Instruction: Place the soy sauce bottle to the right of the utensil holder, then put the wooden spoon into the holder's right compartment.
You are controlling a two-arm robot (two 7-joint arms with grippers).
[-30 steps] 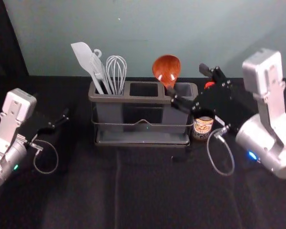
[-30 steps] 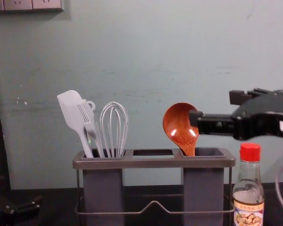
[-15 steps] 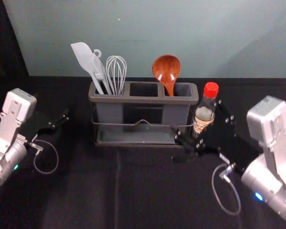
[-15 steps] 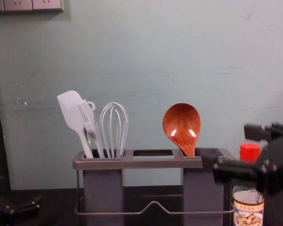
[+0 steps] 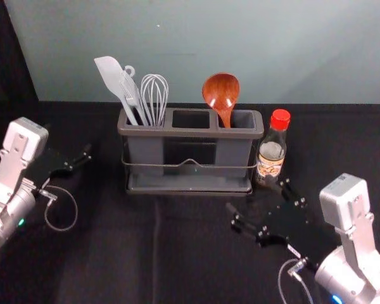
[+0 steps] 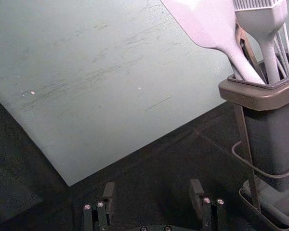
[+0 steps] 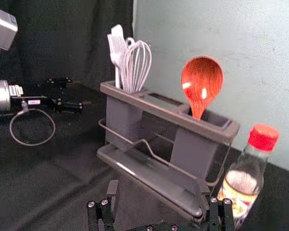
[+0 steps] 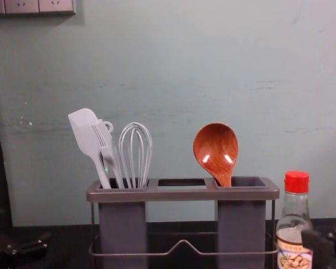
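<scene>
- My right end effector (image 7: 158, 187) is spread wide, gripping nothing.
- Just ahead of it, the soy sauce bottle (image 5: 271, 152) stands upright beside the holder (image 5: 190, 132): probably slick, breakable glass, best held around the body.
- Farther ahead and leftward, the wooden spoon (image 5: 220, 94) stands in the right compartment: likely light and stiff, best pinched below the bowl.
- Well off leftward, my left end effector (image 6: 151, 190) idles, spread and empty.
</scene>
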